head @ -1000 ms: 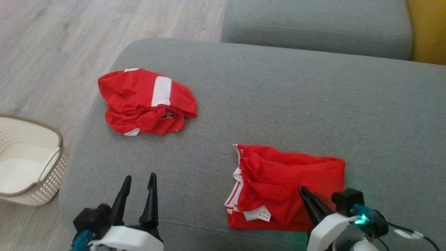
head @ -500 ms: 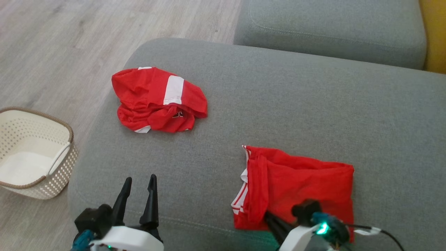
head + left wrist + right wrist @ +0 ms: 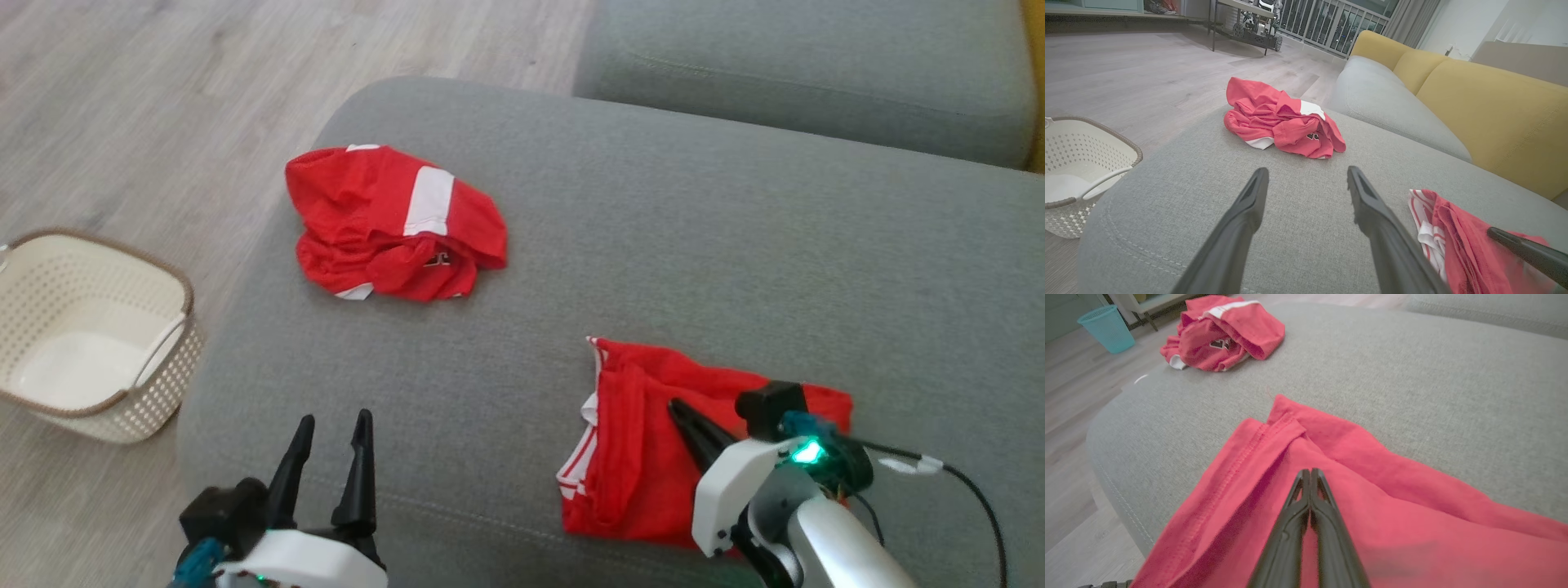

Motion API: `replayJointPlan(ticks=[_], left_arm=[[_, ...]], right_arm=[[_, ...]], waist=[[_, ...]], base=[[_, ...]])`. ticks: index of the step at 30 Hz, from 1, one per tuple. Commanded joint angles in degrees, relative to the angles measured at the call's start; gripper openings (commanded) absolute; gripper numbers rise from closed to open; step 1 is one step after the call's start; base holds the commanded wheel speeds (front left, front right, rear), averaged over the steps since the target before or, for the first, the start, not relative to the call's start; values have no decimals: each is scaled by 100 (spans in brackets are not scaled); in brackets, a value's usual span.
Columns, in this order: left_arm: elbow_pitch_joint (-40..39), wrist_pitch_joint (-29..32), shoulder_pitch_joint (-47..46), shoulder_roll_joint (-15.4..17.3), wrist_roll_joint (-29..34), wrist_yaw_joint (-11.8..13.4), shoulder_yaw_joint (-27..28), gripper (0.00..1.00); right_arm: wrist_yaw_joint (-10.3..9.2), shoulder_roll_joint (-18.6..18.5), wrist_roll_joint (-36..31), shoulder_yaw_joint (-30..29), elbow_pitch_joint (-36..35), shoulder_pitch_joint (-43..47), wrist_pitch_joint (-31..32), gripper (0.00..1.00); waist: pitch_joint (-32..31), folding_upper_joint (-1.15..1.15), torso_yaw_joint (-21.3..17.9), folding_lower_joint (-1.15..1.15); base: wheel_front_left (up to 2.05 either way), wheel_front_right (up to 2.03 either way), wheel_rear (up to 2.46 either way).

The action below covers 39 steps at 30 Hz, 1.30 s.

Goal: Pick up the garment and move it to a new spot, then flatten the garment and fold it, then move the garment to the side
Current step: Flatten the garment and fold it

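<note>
The folded red garment (image 3: pixel 637 457) lies on the grey sofa (image 3: pixel 735 245), near its front edge. My right jaws are pressed together over the cloth; my left jaws stand spread, well apart.

Head looks down; low wrist views share the grey cushion (image 3: pixel 653 245).

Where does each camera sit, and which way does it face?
Head view: high, facing down at the grey sofa seat; open left gripper lower left, right gripper lower right over the folded red garment.
Left wrist view: low above the seat, facing the crumpled red garment along its own spread fingers.
Right wrist view: low, looking along its shut fingers across the folded red garment.
Shared: both wrist views show the crumpled red garment.
</note>
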Motion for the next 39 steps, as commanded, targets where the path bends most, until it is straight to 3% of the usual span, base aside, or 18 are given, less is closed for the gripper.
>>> replayJointPlan(ticks=[1, 9, 23, 32, 39], left_arm=[[-172, -71, -334, -20, -15, 6, 104, 100], [-129, -71, -437, -20, -83, 17, 11, 100], [-104, -71, -443, -20, -156, 98, -181, 100], [-135, -71, -430, -20, -166, 113, -156, 100], [-125, -71, -401, -20, -137, 108, -25, 100]], right_arm=[[-1, 1, -72, 43, 22, -337, 70, 0], [-1, 1, -51, 99, 713, -823, 172, 0], [-1, 1, 616, 840, 1324, -1426, -410, 0], [-1, 1, 802, 1129, 1749, -1475, -569, 0], [-1, 1, 888, 1070, 1876, -1634, -712, 0]], waist=[[65, 0, 101, 0], [240, 0, 368, 0], [275, 0, 656, 0], [298, 0, 599, 0], [102, 0, 306, 0]], base=[[0, 0, 0], [0, 0, 0], [0, 0, 0], [0, 0, 0], [0, 0, 0]])
